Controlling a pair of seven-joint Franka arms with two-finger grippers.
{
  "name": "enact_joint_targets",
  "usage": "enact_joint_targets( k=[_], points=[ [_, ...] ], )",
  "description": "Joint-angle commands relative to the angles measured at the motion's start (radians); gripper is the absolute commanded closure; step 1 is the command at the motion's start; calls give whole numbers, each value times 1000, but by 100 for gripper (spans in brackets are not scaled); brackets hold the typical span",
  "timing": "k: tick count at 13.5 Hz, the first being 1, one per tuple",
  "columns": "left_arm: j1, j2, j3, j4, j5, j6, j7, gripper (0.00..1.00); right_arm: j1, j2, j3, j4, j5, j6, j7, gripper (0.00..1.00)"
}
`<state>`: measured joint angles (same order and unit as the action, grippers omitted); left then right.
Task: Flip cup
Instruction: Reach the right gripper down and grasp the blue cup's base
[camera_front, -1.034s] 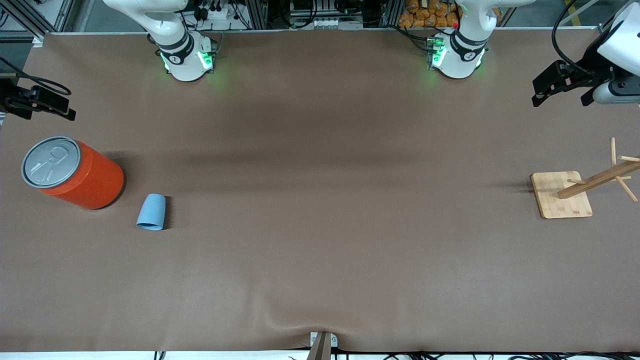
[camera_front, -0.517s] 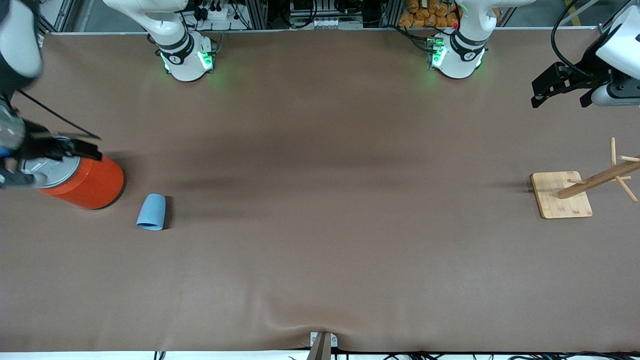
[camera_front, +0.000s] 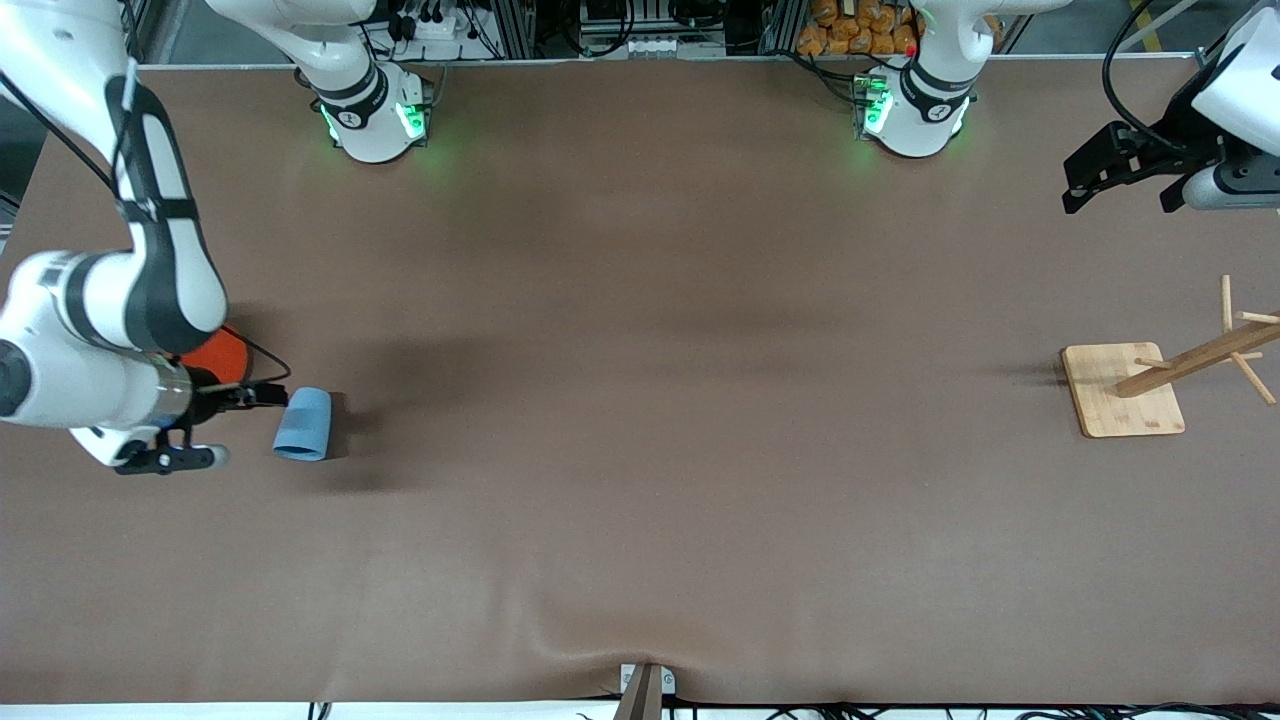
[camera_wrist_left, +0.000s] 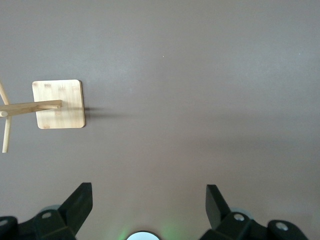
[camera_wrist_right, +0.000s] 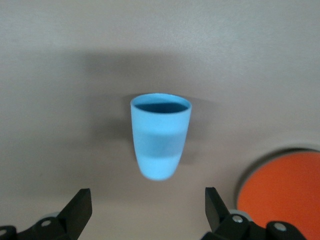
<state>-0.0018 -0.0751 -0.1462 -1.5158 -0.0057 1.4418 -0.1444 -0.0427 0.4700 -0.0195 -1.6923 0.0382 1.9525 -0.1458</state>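
The light-blue cup (camera_front: 303, 423) lies on its side on the brown table near the right arm's end, with its wider rim toward the front camera. In the right wrist view the cup (camera_wrist_right: 160, 135) is ahead of the fingers, its dark inside showing at the rim. My right gripper (camera_front: 245, 426) is open and empty, still well above the table, short of the cup and not touching it. In its own view the right gripper (camera_wrist_right: 147, 191) has both fingers spread wider than the cup. My left gripper (camera_front: 1115, 185) waits open and empty above the left arm's end of the table, and it also shows in the left wrist view (camera_wrist_left: 148, 186).
The large orange can (camera_front: 215, 352) stands close to the cup, farther from the front camera, mostly hidden by the right arm. It also shows in the right wrist view (camera_wrist_right: 280, 195). A wooden peg rack (camera_front: 1125, 390) stands upright at the left arm's end, and in the left wrist view (camera_wrist_left: 57, 104).
My right arm has swung in from the table's edge, passed over the orange can and come down toward the cup. The cup and the left arm have not moved.
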Motion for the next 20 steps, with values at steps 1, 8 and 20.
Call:
enact_joint_targets(
  k=[1,8,20],
  points=[
    [3,0,-10,19,-17,-12,0,0,-9,94,15,6,23,107,-14,0],
    [13,-23,1,19,-17,-24,22,0,-19,199,15,3,23,151,-86,0],
    [13,-28,-3,9,-16,-81,20,0,111,67,18,79,14,106,-470,40]
  ],
)
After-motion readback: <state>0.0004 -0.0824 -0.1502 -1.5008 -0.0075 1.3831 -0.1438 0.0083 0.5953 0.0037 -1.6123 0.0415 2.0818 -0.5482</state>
